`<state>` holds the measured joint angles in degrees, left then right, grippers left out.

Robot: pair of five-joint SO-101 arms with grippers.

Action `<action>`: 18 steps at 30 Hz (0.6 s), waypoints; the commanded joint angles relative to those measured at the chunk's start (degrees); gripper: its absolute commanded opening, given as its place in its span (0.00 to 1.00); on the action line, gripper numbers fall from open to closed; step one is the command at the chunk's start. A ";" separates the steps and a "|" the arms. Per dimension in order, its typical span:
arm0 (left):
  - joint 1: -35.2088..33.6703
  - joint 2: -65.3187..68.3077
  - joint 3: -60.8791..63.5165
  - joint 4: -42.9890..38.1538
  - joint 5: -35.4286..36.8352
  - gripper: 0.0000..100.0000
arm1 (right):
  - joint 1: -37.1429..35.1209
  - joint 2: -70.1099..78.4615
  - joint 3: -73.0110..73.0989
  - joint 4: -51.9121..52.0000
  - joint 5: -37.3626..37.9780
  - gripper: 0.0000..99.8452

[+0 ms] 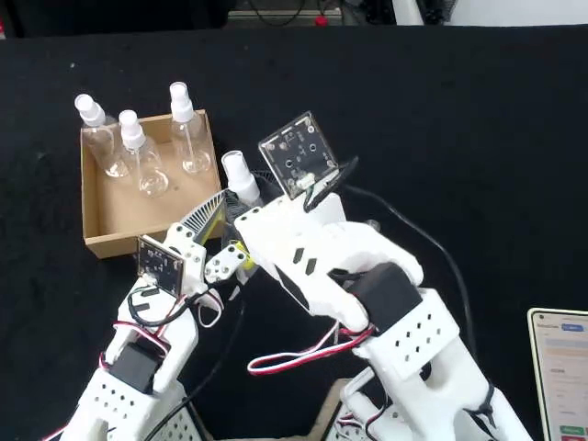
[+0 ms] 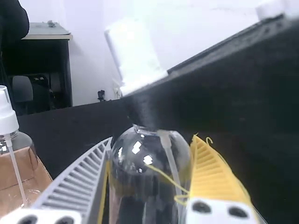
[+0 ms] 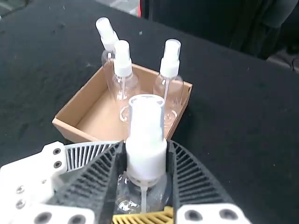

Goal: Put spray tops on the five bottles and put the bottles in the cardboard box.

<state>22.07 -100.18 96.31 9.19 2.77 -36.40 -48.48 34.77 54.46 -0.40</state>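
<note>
The left hand [image 2: 153, 154] held a clear bottle [image 2: 140, 172] by its body, the grey and yellow fingers [image 2: 74, 182] pressed against either side of it. The right hand [image 3: 145, 154] was closed from above on the white spray top [image 3: 145, 135] of that same bottle, with the black fingers [image 3: 191, 172] tight on both sides of the top. The bottle sat between the two hands just beside the right wall of the cardboard box [image 1: 115, 241] and outside it. Inside the box, toward its far side, stood three bottles [image 1: 142, 156], each already wearing a spray top. The box rested on the black table [image 1: 441, 129].
</note>
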 commanded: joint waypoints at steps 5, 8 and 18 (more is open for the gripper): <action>-0.13 -0.88 1.19 -0.88 0.09 0.16 | 0.79 -1.36 -3.47 0.79 -0.26 0.08; -0.13 -0.88 1.19 -0.88 0.09 0.16 | 0.79 -1.89 -3.56 2.37 -0.26 0.09; -0.13 -0.79 1.19 -0.88 0.09 0.16 | -0.35 -2.42 -6.55 7.30 0.18 0.18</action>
<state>22.15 -100.18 96.31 9.19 2.77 -36.48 -48.48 33.10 60.09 -0.40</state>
